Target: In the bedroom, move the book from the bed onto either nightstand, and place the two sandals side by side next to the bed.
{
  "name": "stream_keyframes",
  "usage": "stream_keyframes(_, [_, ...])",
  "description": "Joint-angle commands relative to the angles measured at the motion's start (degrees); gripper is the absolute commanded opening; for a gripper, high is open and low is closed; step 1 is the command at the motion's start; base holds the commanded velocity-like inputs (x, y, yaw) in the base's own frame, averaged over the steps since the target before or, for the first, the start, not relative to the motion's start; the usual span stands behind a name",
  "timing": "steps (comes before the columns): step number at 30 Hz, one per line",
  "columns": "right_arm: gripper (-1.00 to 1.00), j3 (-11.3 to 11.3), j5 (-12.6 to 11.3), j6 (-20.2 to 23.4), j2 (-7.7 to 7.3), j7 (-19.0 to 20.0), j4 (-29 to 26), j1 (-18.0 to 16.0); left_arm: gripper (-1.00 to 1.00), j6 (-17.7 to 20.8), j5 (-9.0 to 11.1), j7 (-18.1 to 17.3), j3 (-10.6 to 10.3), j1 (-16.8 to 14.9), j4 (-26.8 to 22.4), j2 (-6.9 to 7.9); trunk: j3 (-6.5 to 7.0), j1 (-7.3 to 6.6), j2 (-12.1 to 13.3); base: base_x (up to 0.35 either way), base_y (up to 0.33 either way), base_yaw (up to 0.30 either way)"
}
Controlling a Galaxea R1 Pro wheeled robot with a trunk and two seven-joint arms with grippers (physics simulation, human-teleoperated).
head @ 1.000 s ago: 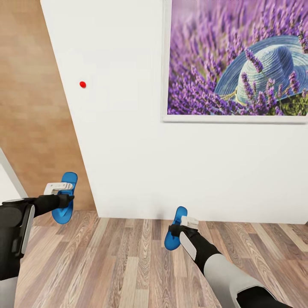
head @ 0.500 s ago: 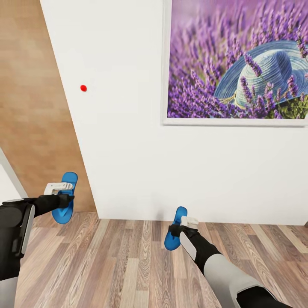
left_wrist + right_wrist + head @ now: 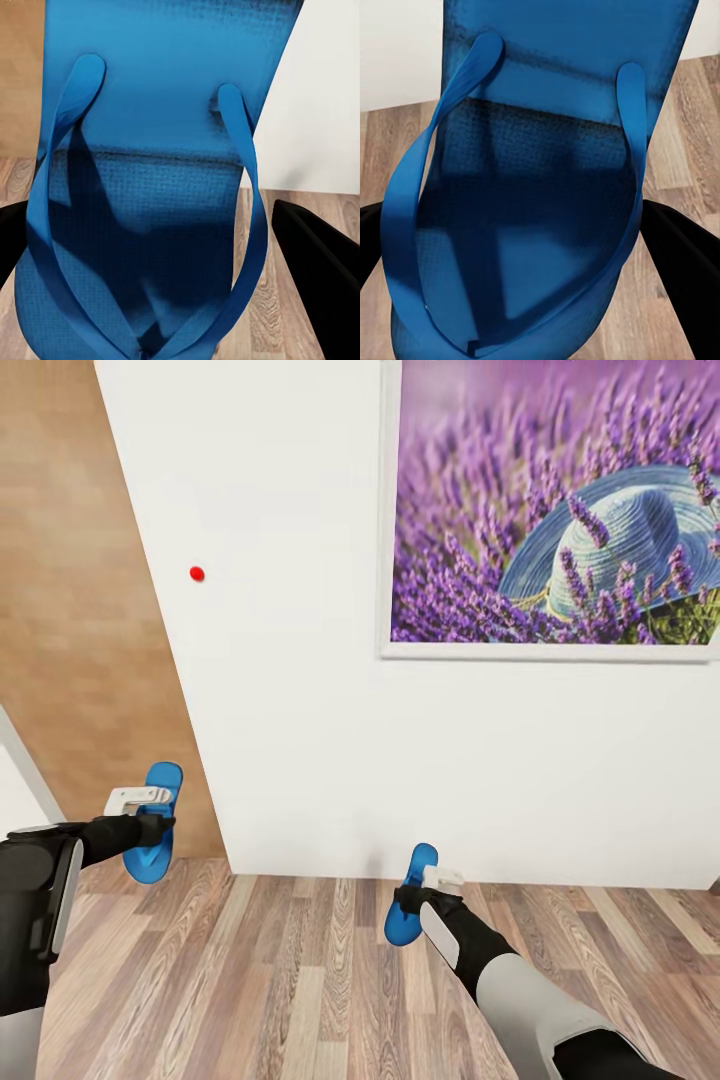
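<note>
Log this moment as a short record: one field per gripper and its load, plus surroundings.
left gripper: shut on left sandal, held off the floor
right gripper: shut on right sandal, held off the floor
ahead: white wall with a framed lavender picture
wall mark: small red dot
floor: wood planks

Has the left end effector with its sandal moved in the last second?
No. The left end effector and sandal sit unchanged against the robot's body; only the camera shifted, sliding the painting downward.
</note>
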Motion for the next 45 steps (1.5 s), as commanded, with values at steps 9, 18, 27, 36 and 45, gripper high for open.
stream_keyframes(9, [-1.00, 0.5, -0.5, 0.3, -0.04, -0.5, 0.0, 0.0, -1.00, 0.2, -0.6, -0.7, 0.0, -0.1, 0.0, -0.04, 1.55, -1.98, 3.6, 0.000, 0.000, 0.000])
stream_keyframes(18, [-1.00, 0.5, -0.5, 0.3, -0.04, -0.5, 0.1, 0.0, -1.00, 0.1, -0.7, 0.2, 0.0, -0.1, 0.1, -0.23, 3.17, -3.96, 7.2, 0.000, 0.000, 0.000])
stream_keyframes(27, [-1.00, 0.4, -0.6, 0.3, -0.08, -0.5, 0.2, 0.0, -1.00, -0.2, -0.8, 6.1, -5.6, 0.1, 1.5, -1.44, 4.78, -5.93, 10.8, 0.000, 0.000, 0.000])
stream_keyframes(36, [-1.00, 0.2, -0.4, 0.0, -0.50, -0.6, 0.2, 0.4, -1.00, -7.4, -0.9, 10.4, -6.5, 0.1, 15.5, -4.50, 6.40, -7.91, 14.4, 0.000, 0.000, 0.000])
stream_keyframes(45, [-1.00, 0.1, -0.2, -0.4, -0.87, -0.6, 0.3, 3.5, -1.00, -23.7, -0.7, 13.6, -6.5, 0.0, 41.3, -6.82, 8.02, -9.89, 18.0, 0.000, 0.000, 0.000])
